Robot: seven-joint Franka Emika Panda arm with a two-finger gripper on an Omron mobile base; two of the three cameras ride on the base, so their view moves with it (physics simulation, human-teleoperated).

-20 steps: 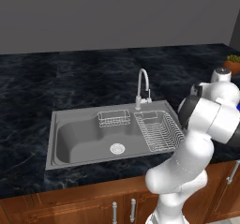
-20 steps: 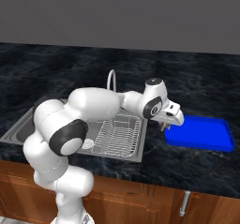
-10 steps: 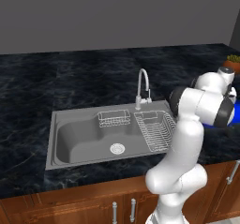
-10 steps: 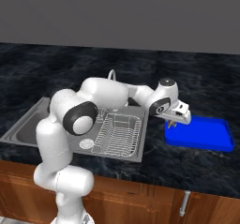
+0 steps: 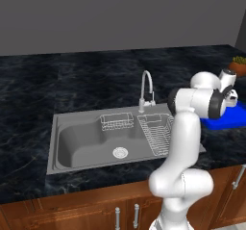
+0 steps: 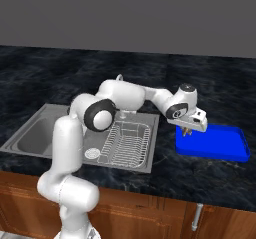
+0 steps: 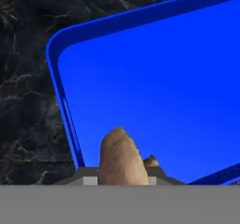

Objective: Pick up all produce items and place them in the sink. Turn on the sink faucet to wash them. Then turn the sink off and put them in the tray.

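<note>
My gripper (image 6: 189, 130) hangs just above the left end of the bright-blue tray (image 6: 220, 145), shut on the produce item (image 7: 121, 156), a dull-brown lump that rises between the fingers in the hand view. Under it, that view shows the tray (image 7: 164, 78) floor and its near corner rim. From the left, the gripper (image 5: 232, 96) is at the far right, over the tray (image 5: 226, 121). The grey sink (image 5: 77, 145) lies to the left, holding no produce. The silver gooseneck sink faucet (image 5: 145, 87) stands behind it, and I see no water running.
A wire rack (image 5: 156, 133) fills the sink's right side and a small wire basket (image 5: 116, 121) sits at its back. A potted plant (image 5: 239, 64) stands at the counter's far right. Dark marble counter surrounds the tray; wooden cabinets run below.
The arm has shifted a little further to the right, carrying the brown lump from the tray's left edge a little further in over the tray. The grip has stayed shut.
</note>
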